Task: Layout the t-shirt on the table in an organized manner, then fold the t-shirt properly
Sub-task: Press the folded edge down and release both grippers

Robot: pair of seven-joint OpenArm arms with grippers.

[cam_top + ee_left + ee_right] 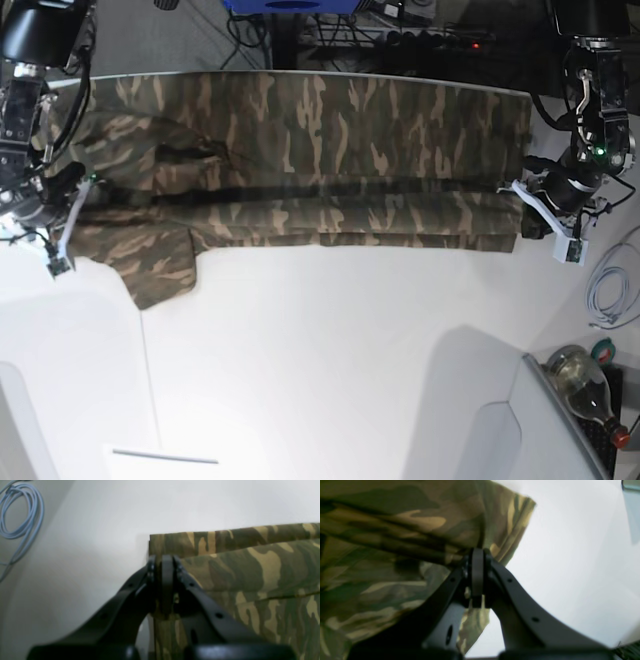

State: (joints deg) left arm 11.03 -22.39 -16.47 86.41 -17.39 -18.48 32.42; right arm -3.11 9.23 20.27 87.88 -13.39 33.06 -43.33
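Both claws are closed on cloth. Seen from its wrist camera, the left gripper (163,562) has its black jaws pressed together with a strip of the t-shirt (250,575) pinched between them; camouflage fabric shows below the tips and spreads away to the right of the claw, folded over itself in layers, with its straight edge ending just beyond the tips. To the left of that claw lies bare white table (100,530), and a coil of pale blue cable (22,512) sits at the far left.

Likewise the right gripper (477,557) is clamped shut on the t-shirt (395,542): a fold of cloth hangs down between the jaws, the bulk bunches to the left of the claw, and one corner rises beyond the tips. White table (570,555) fills the right side of that view.

From the base camera, the near part of the table (330,370) is bare. Beyond it the t-shirt (300,160) stretches as a long band across the far part, reaching the far edge. Its right end meets the left gripper (528,208), its left end the right gripper (70,195). A sleeve (155,265) sags toward the near side just right of the right gripper. A bottle (585,385) lies near the right corner, off the table.
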